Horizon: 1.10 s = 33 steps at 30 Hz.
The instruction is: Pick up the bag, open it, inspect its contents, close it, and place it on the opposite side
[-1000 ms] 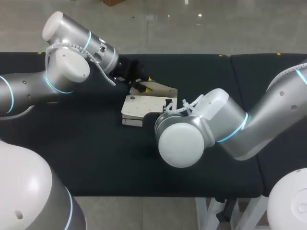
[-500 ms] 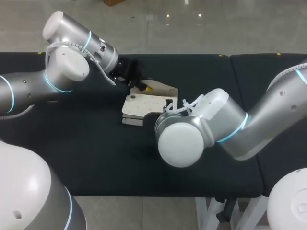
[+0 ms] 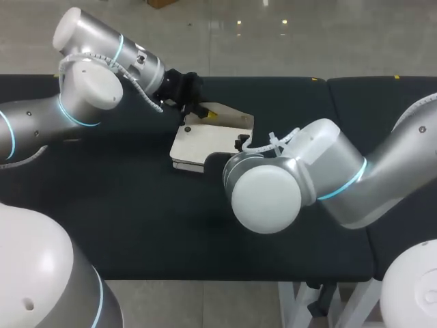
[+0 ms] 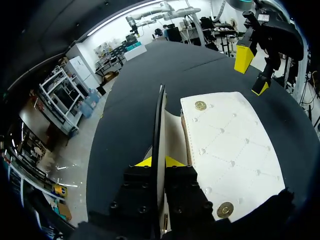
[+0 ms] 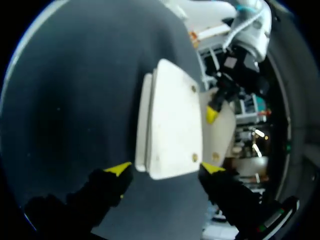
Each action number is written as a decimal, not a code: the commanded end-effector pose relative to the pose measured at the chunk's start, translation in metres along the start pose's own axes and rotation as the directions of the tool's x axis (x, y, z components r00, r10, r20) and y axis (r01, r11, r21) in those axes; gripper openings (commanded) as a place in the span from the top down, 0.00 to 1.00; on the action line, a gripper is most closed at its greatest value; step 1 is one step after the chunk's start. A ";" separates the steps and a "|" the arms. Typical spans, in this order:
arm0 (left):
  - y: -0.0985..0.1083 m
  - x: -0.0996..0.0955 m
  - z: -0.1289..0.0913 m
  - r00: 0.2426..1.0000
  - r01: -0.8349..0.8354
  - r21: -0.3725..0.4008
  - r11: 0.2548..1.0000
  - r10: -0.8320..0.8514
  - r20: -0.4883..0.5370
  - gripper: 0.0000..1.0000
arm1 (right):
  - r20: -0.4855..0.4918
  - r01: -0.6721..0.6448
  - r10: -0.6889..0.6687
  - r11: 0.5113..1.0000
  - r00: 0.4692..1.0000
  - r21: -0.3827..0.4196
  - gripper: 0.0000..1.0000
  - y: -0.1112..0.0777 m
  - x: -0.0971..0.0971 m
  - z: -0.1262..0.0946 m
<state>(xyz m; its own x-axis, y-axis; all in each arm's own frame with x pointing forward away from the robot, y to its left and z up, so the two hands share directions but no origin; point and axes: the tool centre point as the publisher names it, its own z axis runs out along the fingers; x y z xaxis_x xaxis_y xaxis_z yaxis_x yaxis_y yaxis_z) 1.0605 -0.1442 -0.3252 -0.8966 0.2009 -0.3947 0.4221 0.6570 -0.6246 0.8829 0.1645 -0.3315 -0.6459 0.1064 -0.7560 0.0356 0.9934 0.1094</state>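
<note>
**A:** What is altered since a second ago?

**B:** The left end effector [image 4: 158, 161] is found shifted slightly up and back. The white quilted bag [image 3: 201, 145] is shifted a little the same way across the dark worktop [image 3: 123, 205]. The right end effector [image 5: 166, 169] is drawn back a touch from the bag.

**A:** How are the end effectors set?

**B:** The left one is pressed onto a thin tan panel [image 3: 232, 119] of the bag, which is pinched between its yellow tips and held upright. The right one is spread wide. The bag's near end is framed between its fingers, yet no contact is seen.

**A:** Where is the bag placed?

**B:** It is laid flat on the worktop, just beside and below the left end effector and directly ahead of the right one. Two brass studs are shown on its quilted face.

**A:** What is meant for the task?

**B:** The opening step is judged to be under way. The panel is lifted away from the quilted body, so the mouth is probably being widened. Inspection, closing and transfer to the opposite side are not yet done.
</note>
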 end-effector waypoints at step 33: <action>-0.038 -0.005 -0.046 0.999 0.019 0.042 0.999 -0.020 0.030 1.00 | -0.088 -0.079 0.085 0.995 0.992 0.063 1.00 0.002 -0.064 -0.030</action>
<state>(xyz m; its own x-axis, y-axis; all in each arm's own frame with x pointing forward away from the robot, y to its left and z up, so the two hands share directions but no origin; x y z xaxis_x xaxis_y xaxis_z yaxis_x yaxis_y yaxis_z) 1.0436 -0.1382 -0.2661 -0.8963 0.1981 -0.3968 0.4227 0.6522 -0.6293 0.9002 0.1555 -0.2675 -0.7068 0.1902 -0.6813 0.1368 0.9818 0.1321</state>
